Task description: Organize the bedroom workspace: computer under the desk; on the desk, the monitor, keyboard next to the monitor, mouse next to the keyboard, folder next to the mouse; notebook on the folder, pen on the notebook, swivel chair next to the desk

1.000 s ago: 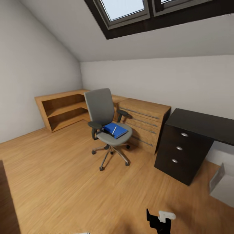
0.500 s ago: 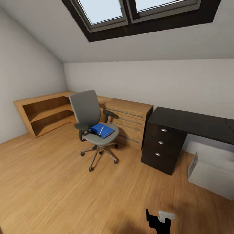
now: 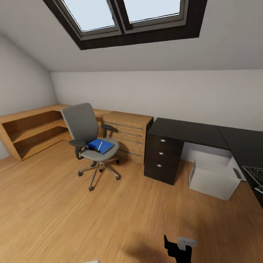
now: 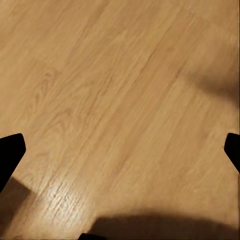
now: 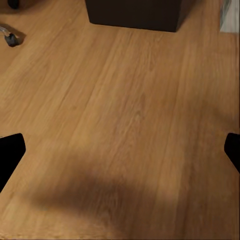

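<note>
The grey swivel chair (image 3: pixel 84 128) stands on the plank floor, left of the black desk (image 3: pixel 190 131). On its seat lies the blue folder (image 3: pixel 101 145) with a thin pale stick on top, too small to name. The grey-white computer (image 3: pixel 213 176) sits under the desk. A corner of the keyboard (image 3: pixel 255 174) shows on the desk's right wing. Both grippers hang over bare floor, far from all of these. The left gripper (image 4: pixel 120 152) is open and holds nothing. The right gripper (image 5: pixel 120 152) is open too, facing the desk's drawer unit (image 5: pixel 132 12) and a chair caster (image 5: pixel 10 37).
Low wooden shelves (image 3: pixel 29 131) and a wooden drawer chest (image 3: pixel 128 128) line the far wall behind the chair. A dark-framed skylight (image 3: pixel 124 22) sits in the sloped ceiling. Open plank floor (image 3: pixel 109 212) stretches between me and the furniture. Part of my right arm (image 3: pixel 179 248) shows low in the head view.
The head camera has swung right, so the chair sits further left in the picture. The desk's right wing, the whole computer and the keyboard have come into view. Nothing itself has moved.
</note>
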